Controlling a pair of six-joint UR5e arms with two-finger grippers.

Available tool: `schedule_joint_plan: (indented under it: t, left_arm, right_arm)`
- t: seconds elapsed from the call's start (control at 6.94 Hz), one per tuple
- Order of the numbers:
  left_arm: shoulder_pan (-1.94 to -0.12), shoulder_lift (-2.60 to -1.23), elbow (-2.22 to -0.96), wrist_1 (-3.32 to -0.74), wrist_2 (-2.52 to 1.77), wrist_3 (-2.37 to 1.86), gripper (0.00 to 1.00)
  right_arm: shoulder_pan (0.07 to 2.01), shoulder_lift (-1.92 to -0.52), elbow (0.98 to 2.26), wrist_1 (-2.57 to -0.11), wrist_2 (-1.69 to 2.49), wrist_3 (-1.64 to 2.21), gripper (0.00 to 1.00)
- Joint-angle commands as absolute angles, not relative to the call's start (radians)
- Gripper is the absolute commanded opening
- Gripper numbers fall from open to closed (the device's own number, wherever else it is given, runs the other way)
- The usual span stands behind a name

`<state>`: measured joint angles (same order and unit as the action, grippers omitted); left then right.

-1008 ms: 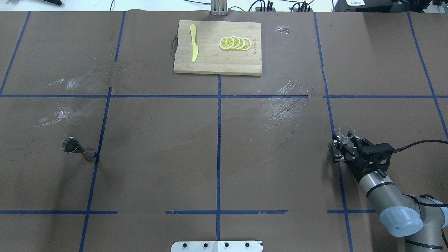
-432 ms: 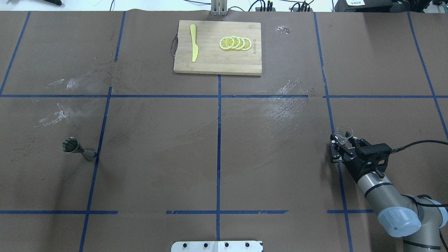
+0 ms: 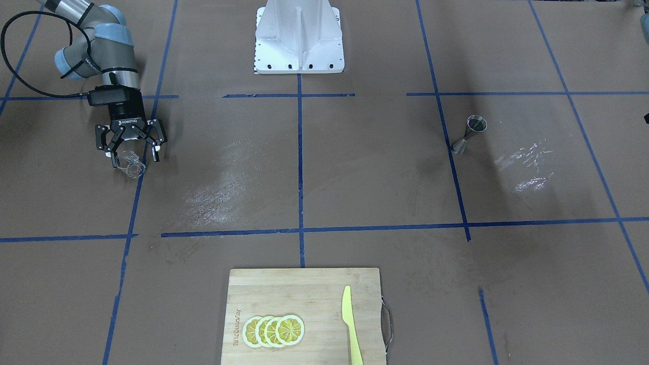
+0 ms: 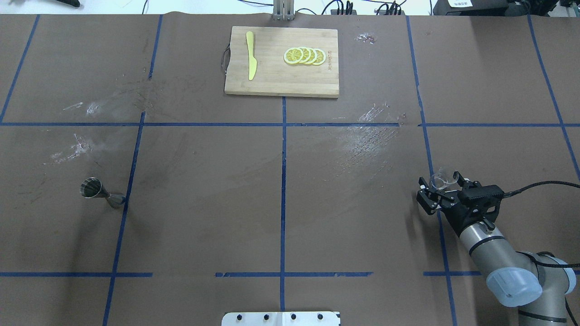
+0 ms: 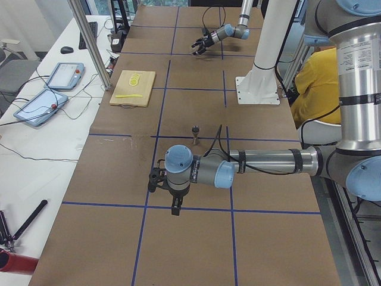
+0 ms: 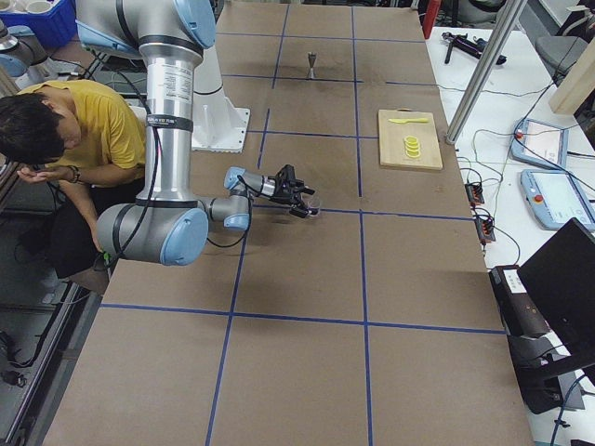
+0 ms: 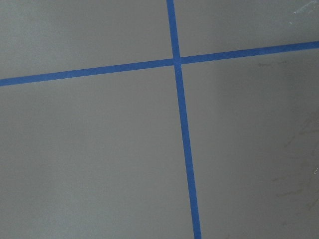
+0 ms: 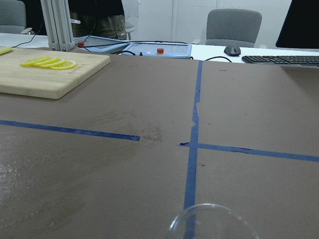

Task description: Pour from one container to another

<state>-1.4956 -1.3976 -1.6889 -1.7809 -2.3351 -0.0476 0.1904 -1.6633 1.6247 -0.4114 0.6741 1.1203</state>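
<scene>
The small clear cup [image 4: 443, 181] stands on the brown table at the right, between the spread fingers of my right gripper [image 4: 440, 184], which is open. The front view shows the same cup [image 3: 128, 166] just below the right gripper [image 3: 133, 156]. Its rim [image 8: 214, 221] fills the bottom of the right wrist view. The metal jigger [image 4: 102, 194] stands far off on the left side, also seen from the front [image 3: 469, 134]. My left gripper [image 5: 172, 199] hangs over bare table beyond the jigger, in the left side view only. It is open.
A wooden cutting board [image 4: 272, 81] lies at the far middle edge with lemon slices [image 4: 304, 55] and a yellow knife [image 4: 250, 56]. The robot's base plate [image 4: 281, 318] is at the near edge. A person in a yellow shirt [image 6: 79, 125] sits behind the robot.
The right gripper and the cup have shifted slightly left and toward the robot. The fingers now stand wider apart around the cup. The jigger has not moved.
</scene>
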Motion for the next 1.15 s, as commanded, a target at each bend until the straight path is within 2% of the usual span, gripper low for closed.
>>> schedule_joint_plan:
  t: [0.0, 0.14, 0.43, 0.72, 1.01]
  left_arm:
    - [-1.496, -1.397, -1.690, -1.782, -2.338, -0.048, 1.00]
    - [-1.496, -1.397, -1.690, -1.782, -2.338, -0.048, 1.00]
    - [-1.496, -1.397, -1.690, -1.786, -2.341, -0.048, 1.00]
    - [-1.496, -1.397, -1.690, -1.786, -2.342, -0.048, 1.00]
    - [-1.496, -1.397, -1.690, -1.787, -2.342, -0.048, 1.00]
  right_arm:
    - [0.198, -1.667, 1.653, -0.407, 0.667, 1.099, 1.00]
    - [0.218, -1.681, 1.713, -0.408, 0.666, 1.035, 1.00]
    - [0.254, -1.689, 1.750, -0.410, 0.652, 0.991, 1.00]
    - [0.366, -1.684, 1.813, -0.454, 0.778, 0.930, 1.00]
    - [0.592, -1.677, 1.934, -0.707, 1.162, 0.927, 1.00]
